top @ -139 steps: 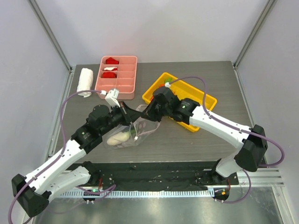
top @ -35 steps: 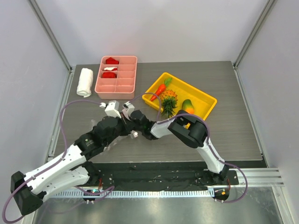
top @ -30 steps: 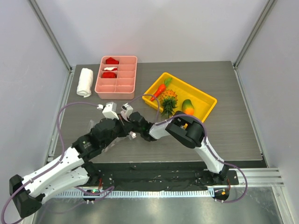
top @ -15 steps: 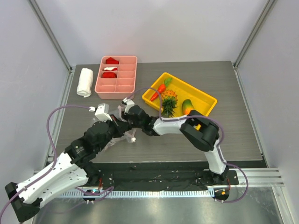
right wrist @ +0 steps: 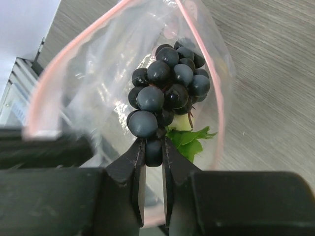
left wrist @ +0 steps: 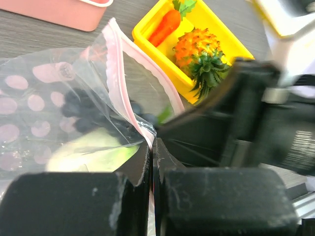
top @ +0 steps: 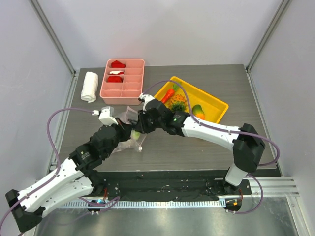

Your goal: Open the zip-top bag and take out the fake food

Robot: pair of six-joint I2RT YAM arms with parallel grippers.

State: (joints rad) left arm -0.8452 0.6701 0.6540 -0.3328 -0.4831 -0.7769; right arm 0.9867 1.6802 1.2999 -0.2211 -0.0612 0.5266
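My right arm has swung its elbow out to the right, and its tool has drawn back toward the bag's mouth. My left tool point(left wrist: 151, 145) is pinched on the pink edge of the bag point(left wrist: 54, 93), left of the bench point(top: 236, 132) middle. My right tool point(right wrist: 151, 147) is clamped on the grapes point(right wrist: 167, 88) inside the open mouth. The carrot point(top: 168, 95), pineapple point(top: 178, 104) and mango point(top: 198, 111) lie in the yellow tray point(top: 216, 104).

From above, both wrists cover most of the zip-top bag point(top: 131, 143), and the grapes point(right wrist: 167, 91) cannot be made out there. In the left wrist view the right arm point(left wrist: 241, 123) is a dark blur, the picture's edge cuts the pink tray point(left wrist: 49, 9), and a pale piece point(left wrist: 93, 150) inside the bag is too blurred to name
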